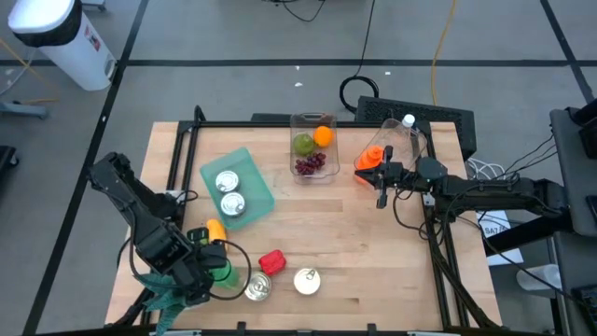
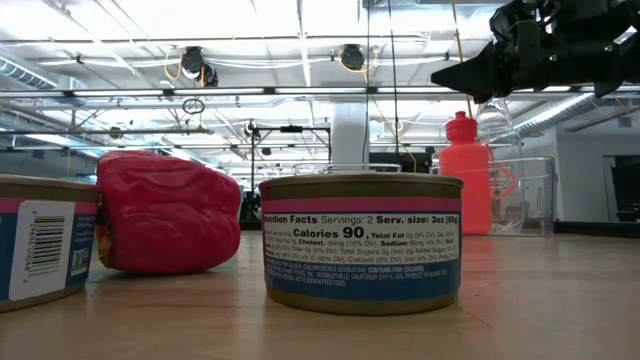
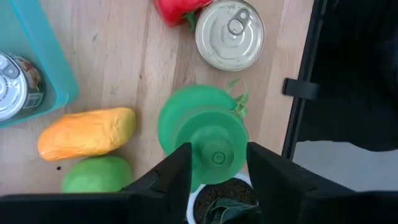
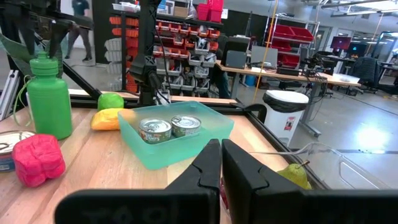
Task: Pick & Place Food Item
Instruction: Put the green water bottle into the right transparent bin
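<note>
Left wrist view | left claw (image 3: 214, 171) spread, straddling green bottle (image 3: 208, 134) cap | right claw (image 4: 221, 163) pressed together.

Four cans (image 1: 307, 280), two bottles (image 1: 224, 273), one red pepper (image 1: 271, 262), two bins (image 1: 238, 187).

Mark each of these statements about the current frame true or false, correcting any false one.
1. The left gripper straddles the cap of the green bottle. True.
2. The teal tray holds three cans. False: it holds two cans.
3. The right gripper is shut and holds nothing. True.
4. The red pepper lies inside the clear bin. False: it lies on the table between two loose cans.
5. The orange bottle stands beside the left arm. False: it is by the right gripper, near the clear bin.
</note>
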Controlling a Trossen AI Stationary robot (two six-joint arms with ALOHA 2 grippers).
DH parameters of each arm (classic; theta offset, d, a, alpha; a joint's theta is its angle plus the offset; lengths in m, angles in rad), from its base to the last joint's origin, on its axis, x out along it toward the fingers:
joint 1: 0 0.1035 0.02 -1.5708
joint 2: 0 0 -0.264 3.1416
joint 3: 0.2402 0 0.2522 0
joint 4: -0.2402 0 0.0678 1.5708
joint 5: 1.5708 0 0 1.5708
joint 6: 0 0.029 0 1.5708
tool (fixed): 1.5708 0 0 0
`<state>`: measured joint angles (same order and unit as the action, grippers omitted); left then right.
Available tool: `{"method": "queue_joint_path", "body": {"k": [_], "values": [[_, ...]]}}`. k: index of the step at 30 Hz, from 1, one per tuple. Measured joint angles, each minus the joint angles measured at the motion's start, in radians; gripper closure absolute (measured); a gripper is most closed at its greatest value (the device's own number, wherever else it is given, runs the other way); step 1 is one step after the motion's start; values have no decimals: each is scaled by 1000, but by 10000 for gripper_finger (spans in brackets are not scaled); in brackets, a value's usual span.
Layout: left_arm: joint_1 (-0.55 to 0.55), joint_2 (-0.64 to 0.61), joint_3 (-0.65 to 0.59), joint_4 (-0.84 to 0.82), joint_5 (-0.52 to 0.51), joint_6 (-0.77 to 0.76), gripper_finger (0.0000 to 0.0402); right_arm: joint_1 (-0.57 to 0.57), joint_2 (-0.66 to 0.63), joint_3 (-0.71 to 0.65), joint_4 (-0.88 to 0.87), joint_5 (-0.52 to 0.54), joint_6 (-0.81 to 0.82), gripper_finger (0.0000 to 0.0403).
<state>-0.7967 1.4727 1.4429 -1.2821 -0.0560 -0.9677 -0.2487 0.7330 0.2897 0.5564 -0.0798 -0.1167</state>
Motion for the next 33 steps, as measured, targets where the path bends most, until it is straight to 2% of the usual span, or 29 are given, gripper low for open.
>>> {"method": "queue_joint_path", "body": {"k": [9,15,24,28,33], "values": [[0,0,0,0,-24,-8,291,0,0,0,0,0,0,399],[0,14,0,0,-19,-30,296,0,0,0,0,0,0,399],[-10,62,5,7,9,28,298,0,0,0,-4,0,11,399],[-9,50,4,6,8,67,323,0,0,0,-6,0,34,399],[-4,8,12,-5,-42,87,361,0,0,0,-26,0,56,399]]}}
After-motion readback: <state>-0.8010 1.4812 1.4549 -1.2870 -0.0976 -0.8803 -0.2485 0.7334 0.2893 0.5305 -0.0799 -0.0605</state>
